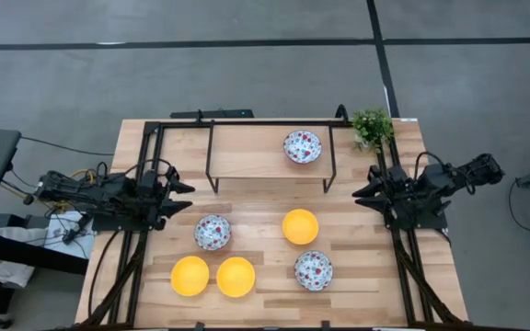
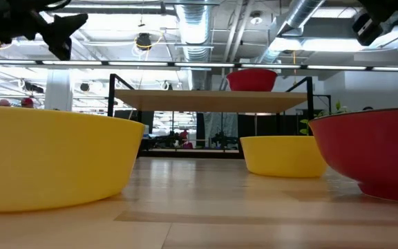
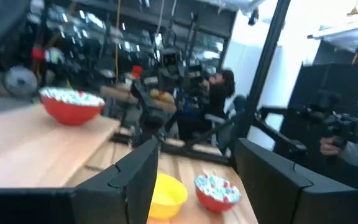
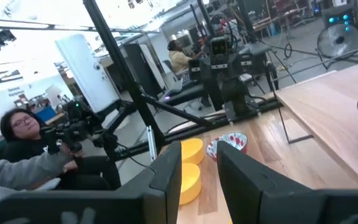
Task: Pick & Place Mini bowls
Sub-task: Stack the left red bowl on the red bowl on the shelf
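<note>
High view: one patterned bowl (image 1: 302, 146) sits on the shelf (image 1: 247, 152) at the bench's far edge; five bowls (image 1: 236, 277) wait below.

Wrist views: left claw (image 3: 194, 180) released, right claw (image 4: 197, 171) half-parted, both empty.

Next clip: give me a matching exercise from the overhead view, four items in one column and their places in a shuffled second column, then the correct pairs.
Items:
1. shelf bowl
2. green plant
3. lone yellow bowl
4. yellow pair

Places:
A. table's front edge, left of centre, side by side
B. on the raised shelf
C. table's far right corner
D. middle of the table, in front of the shelf

Pairs: 1-B, 2-C, 3-D, 4-A
</note>
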